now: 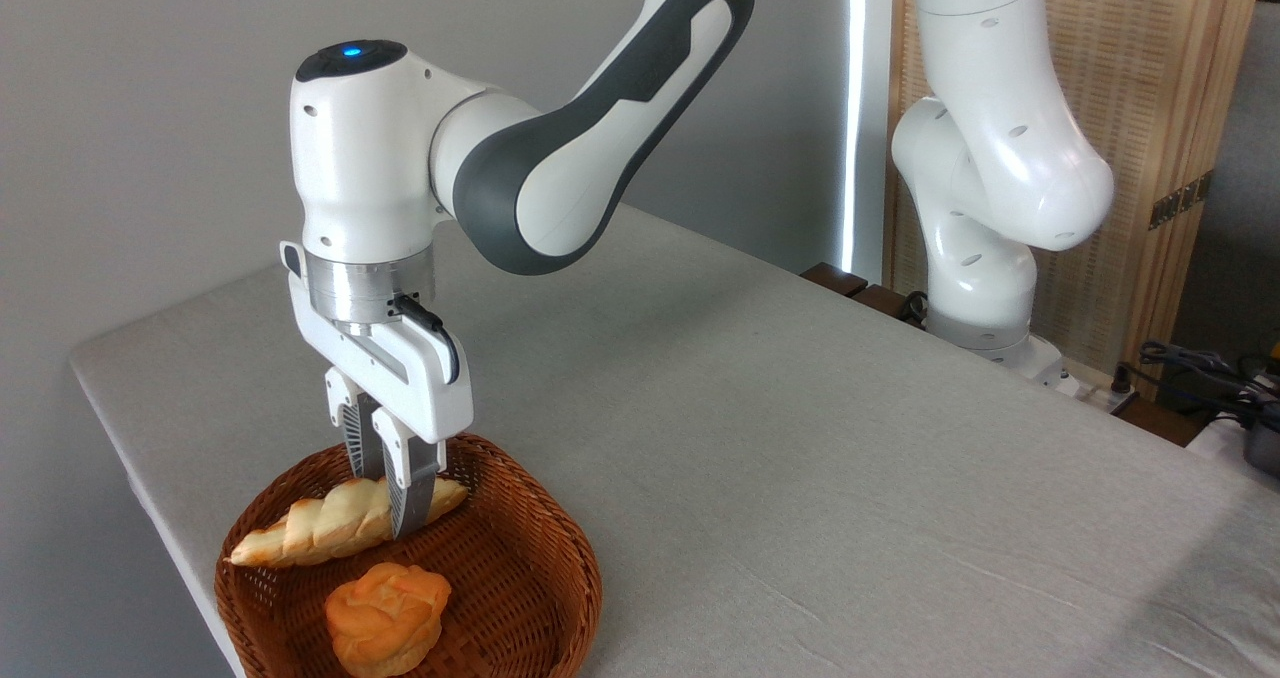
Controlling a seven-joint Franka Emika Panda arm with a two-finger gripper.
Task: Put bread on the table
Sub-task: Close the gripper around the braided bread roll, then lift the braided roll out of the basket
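gripper [392, 503]: your two fingers point straight down into the basket and are clamped on the bread near its right end, one finger in front of the loaf and one behind it.
jaws: drawn in tight on the loaf, with only the bread's width between them.
bread [330, 530]: you see the braided loaf inside the basket, lying on a slant, its pointed left tip at about 9 o'clock on the rim and its right end up toward 1 o'clock. you cannot tell whether the gripped end is clear of the basket floor.
basket [540, 568]: brown wicker, at the near left corner of the table, partly cut off by the bottom edge of the view.
bun [386, 618]: small round orange one, at 6 o'clock in the basket, just in front of the loaf and apart from your fingers.
table [800, 458]: grey cloth surface stretching from the basket toward 3 o'clock and 1 o'clock.
arm [560, 158]: reaches in from the upper right, wrist vertical over the basket.
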